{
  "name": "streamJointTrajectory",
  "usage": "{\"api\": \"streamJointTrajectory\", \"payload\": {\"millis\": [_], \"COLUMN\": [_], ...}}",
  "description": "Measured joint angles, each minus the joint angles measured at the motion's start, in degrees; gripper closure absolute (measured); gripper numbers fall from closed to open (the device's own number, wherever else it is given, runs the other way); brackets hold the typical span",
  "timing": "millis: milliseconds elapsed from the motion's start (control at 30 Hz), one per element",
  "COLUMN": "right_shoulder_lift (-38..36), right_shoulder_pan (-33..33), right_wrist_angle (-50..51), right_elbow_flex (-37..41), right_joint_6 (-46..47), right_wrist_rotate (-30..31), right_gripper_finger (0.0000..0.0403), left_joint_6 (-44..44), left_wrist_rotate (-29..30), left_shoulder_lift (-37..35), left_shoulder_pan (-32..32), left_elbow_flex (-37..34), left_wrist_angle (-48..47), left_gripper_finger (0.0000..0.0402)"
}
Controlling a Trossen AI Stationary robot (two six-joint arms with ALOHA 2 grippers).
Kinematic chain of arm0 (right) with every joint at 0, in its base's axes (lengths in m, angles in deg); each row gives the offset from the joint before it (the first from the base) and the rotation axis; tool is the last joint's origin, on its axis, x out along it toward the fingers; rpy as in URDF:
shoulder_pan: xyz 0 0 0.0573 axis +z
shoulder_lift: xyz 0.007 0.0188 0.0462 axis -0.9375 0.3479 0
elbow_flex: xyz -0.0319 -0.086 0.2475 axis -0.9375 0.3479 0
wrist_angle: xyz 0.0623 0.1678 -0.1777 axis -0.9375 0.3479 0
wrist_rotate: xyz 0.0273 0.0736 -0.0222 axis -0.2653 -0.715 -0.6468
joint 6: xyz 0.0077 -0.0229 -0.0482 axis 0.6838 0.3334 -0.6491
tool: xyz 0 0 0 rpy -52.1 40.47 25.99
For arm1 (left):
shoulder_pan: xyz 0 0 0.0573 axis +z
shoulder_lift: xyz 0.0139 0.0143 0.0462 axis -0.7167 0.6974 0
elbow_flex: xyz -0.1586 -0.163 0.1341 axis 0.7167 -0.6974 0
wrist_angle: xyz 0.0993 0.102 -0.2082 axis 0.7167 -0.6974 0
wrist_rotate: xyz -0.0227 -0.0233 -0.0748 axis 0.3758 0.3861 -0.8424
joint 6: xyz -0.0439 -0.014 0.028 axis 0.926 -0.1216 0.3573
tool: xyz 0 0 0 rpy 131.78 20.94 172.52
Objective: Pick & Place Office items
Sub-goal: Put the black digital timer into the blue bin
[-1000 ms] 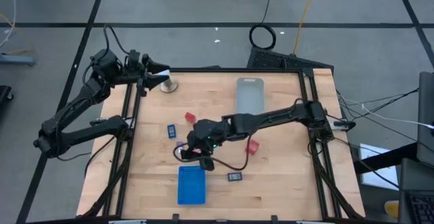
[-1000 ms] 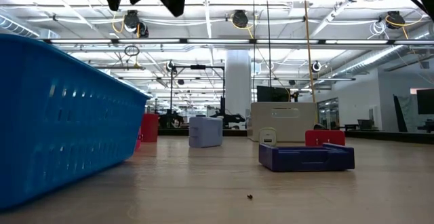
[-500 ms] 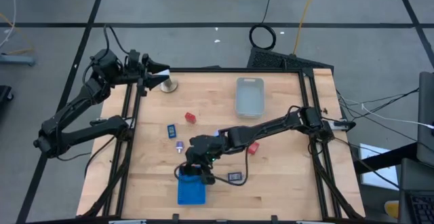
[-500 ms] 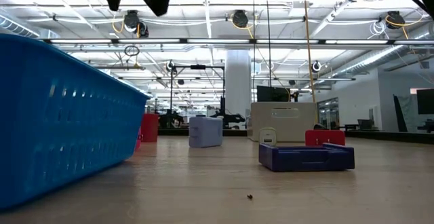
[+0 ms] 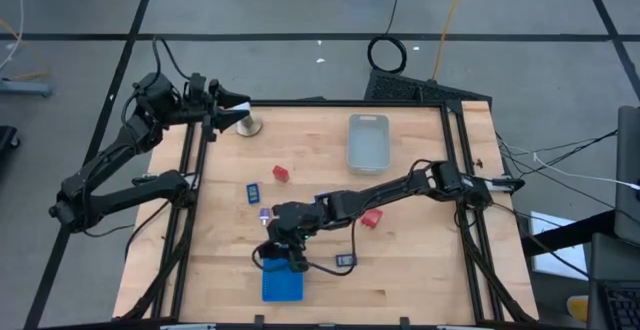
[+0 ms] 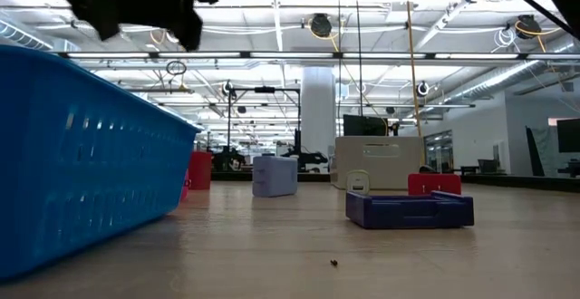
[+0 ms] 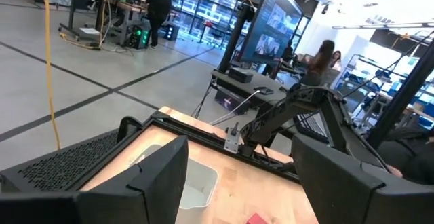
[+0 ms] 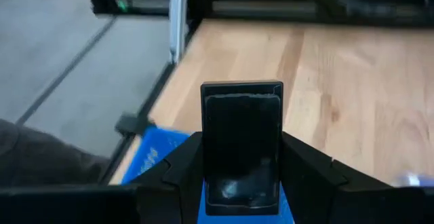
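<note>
Over blue tray (image 5: 282, 284), near counter (image 5: 420, 270) edge | your right hand (image 8: 241, 183) held flat black rectangle (image 8: 242, 139) pinched by its sides | looked stiff, light, slick; keep side grip | left hand (image 7: 237, 183) parked far corner, half-open, empty

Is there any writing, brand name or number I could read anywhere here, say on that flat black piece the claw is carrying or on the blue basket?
No readable text anywhere.
Flat black piece in the right claw: plain face, no lettering visible.
Blue basket: only slots, no label.
Screens in the room behind: too blurred to read.
</note>
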Motion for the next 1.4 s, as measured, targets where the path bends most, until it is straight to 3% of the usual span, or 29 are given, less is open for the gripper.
{"api": "streamJointTrajectory", "payload": {"millis": [233, 600, 1000, 1233, 1400], "right_shoulder_lift": [2.37, 4.46, 4.38, 4.38, 4.38], "right_shoulder_pan": [0.41, 2.45, 2.51, 2.51, 2.51], "right_wrist_angle": [-3.57, -0.67, -7.76, -8.07, -8.12], "right_elbow_flex": [-0.02, 0.57, 11.67, 9.88, 9.17], "right_joint_6": [-1.07, -3.85, -4.41, -5.61, -5.72], "right_wrist_rotate": [1.69, 1.6, 1.66, 1.68, 1.68], "right_gripper_finger": [0.0253, 0.0253, 0.0253, 0.02, 0.0199], "left_joint_6": [-0.04, -0.15, -0.15, -0.2, -0.31], "left_wrist_rotate": [1.51, 1.6, 1.58, 1.58, 1.56], "left_shoulder_lift": [-0.01, 0.0, 0.0, 0.0, 0.0], "left_shoulder_pan": [0.02, 0.02, 0.02, 0.02, 0.02], "left_elbow_flex": [0.0, 0.0, 0.0, 0.0, -0.02], "left_wrist_angle": [0.0, -0.11, -0.17, -0.22, -0.24], "left_gripper_finger": [0.0135, 0.0135, 0.0135, 0.0135, 0.0135]}}
